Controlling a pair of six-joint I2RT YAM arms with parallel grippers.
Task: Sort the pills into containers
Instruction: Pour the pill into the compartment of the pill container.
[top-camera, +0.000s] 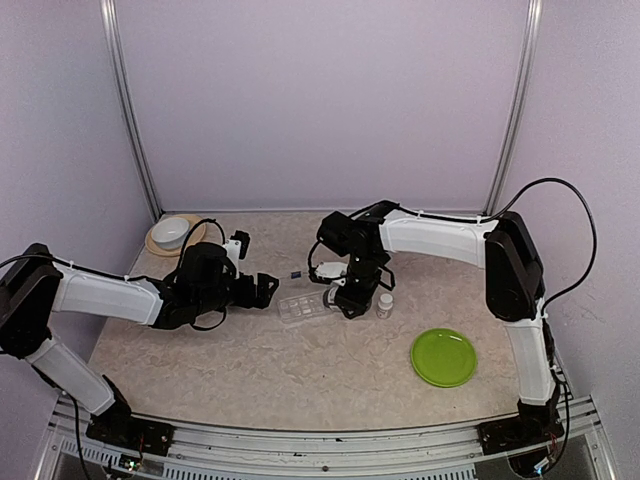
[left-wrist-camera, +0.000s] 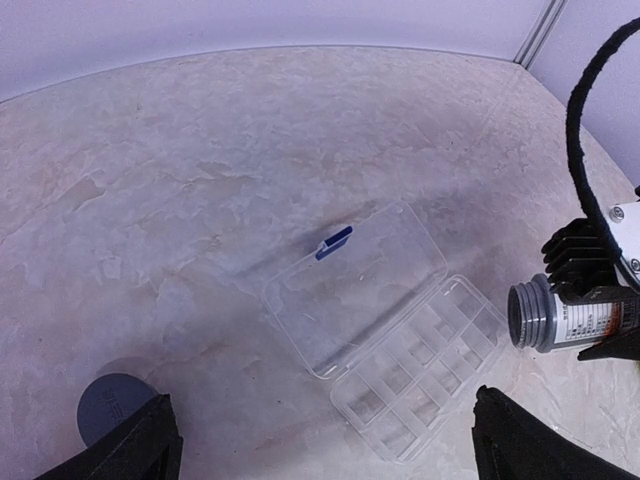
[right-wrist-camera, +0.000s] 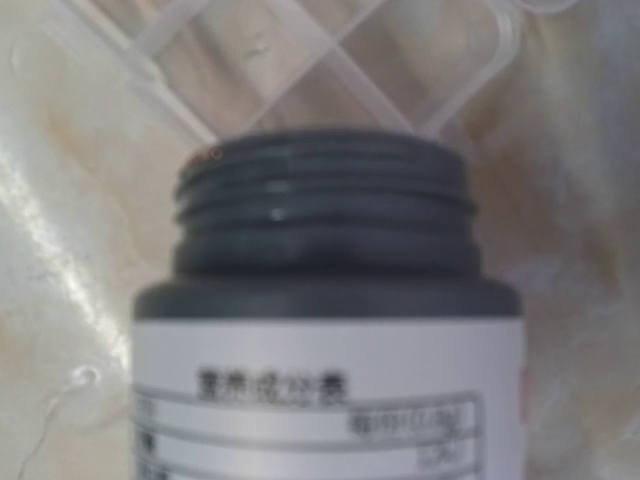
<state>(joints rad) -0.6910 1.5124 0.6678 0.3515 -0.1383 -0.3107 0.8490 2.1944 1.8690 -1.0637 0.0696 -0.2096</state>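
One light, slide-prone container (left-wrist-camera: 425, 365) likely wants pinning at its rim by the wide-open, empty left gripper (top-camera: 268, 288); right gripper (top-camera: 350, 298) clasps the bottle (right-wrist-camera: 325, 300).

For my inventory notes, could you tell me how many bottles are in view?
2. A grey-necked labelled bottle is held sideways in the right tool beside the clear compartment box; a small white bottle stands right of it.

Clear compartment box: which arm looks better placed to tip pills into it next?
Right. The right end effector holds the uncapped bottle on its side, mouth toward the open box. The left end effector hangs open and empty.
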